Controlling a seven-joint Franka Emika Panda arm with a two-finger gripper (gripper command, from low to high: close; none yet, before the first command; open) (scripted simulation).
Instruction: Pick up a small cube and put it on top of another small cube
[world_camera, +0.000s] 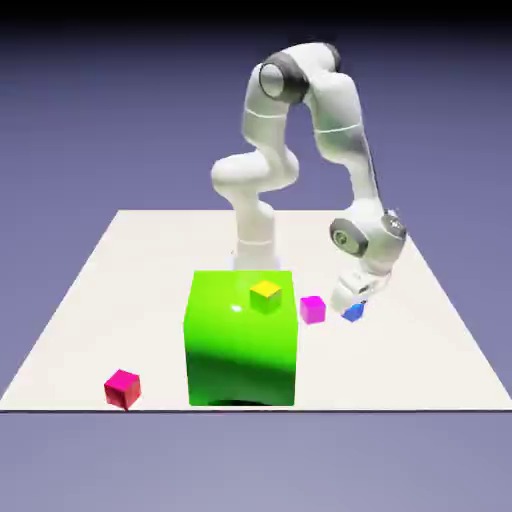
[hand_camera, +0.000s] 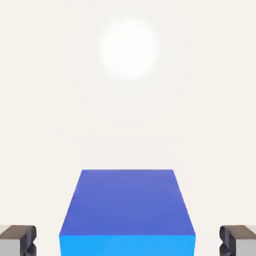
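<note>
Two grey fingertips (hand_camera: 18, 239) spread wide apart with the blue cube (hand_camera: 127, 212) between them, not touching, gripper (world_camera: 352, 303) low over the white table (world_camera: 90, 300), pink cube (world_camera: 313, 309) just beside.

Glossy big green block (world_camera: 242, 340), matt blue cube (hand_camera: 127, 210), smooth off-white table (world_camera: 420, 330).
</note>
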